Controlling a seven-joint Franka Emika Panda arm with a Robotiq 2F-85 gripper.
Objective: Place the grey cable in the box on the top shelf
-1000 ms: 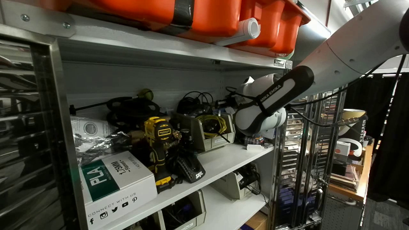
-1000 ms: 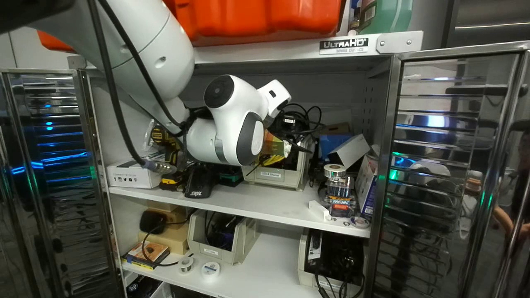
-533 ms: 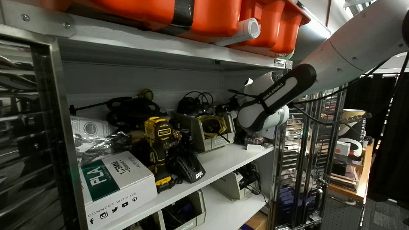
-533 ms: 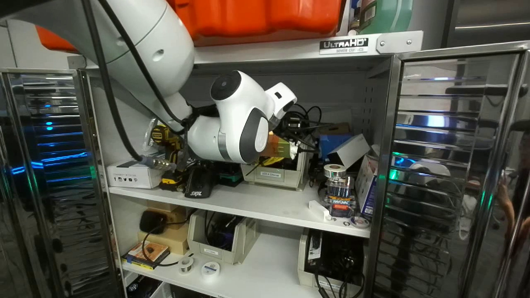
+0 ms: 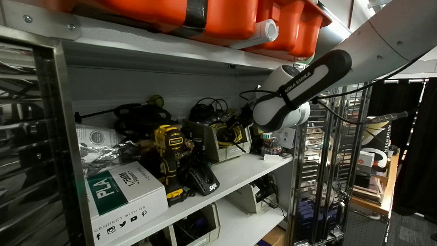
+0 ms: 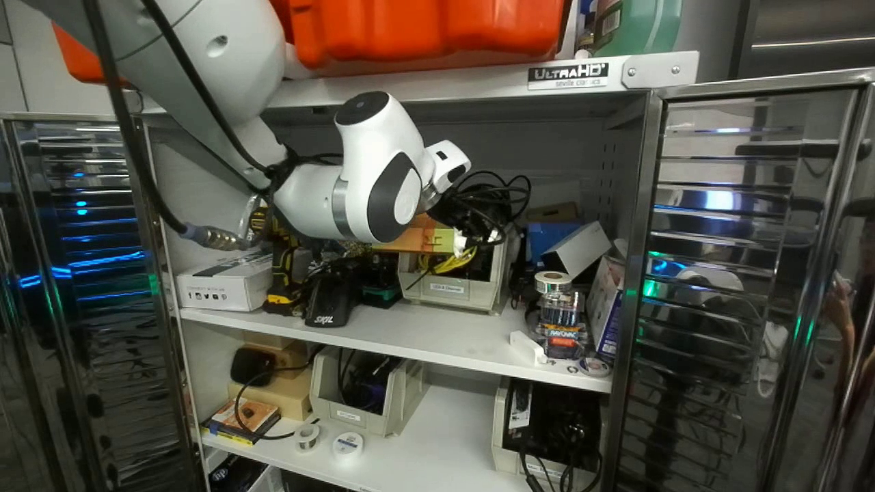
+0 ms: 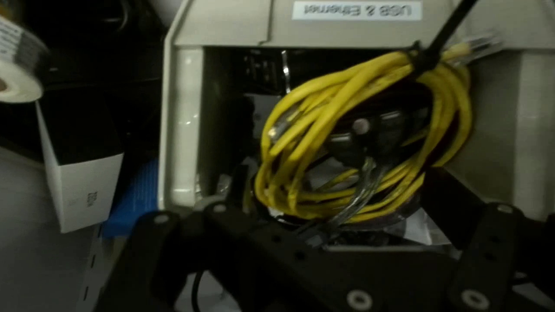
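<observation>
In the wrist view a clear-grey cable [image 7: 366,192] with dark plugs lies across a coiled yellow cable [image 7: 464,108] inside the grey box [image 7: 221,21] labelled USB & Ethernet. That box stands on the upper shelf [image 6: 417,328] in both exterior views, its front wall [image 5: 235,152] facing out. My gripper [image 7: 340,186] stands open at the box's inner side, one finger [image 7: 451,208] on each side of the cables. Nothing appears clamped between them. The grey cable's lower end passes behind the gripper's linkage. In both exterior views the gripper shows beyond the wrist, but the grey cable cannot be made out.
A yellow drill [image 5: 170,147], a charger [image 5: 201,177] and a white PLA carton [image 5: 126,194] stand beside the box. Batteries [image 6: 562,318] and a small white carton [image 7: 86,195] are on its far side. The cabinet's top ledge [image 6: 444,89] runs above the wrist.
My gripper has opened. The wrist has tilted and risen; in an exterior view it first shifted slightly right, then left. The shelf's things stay put.
</observation>
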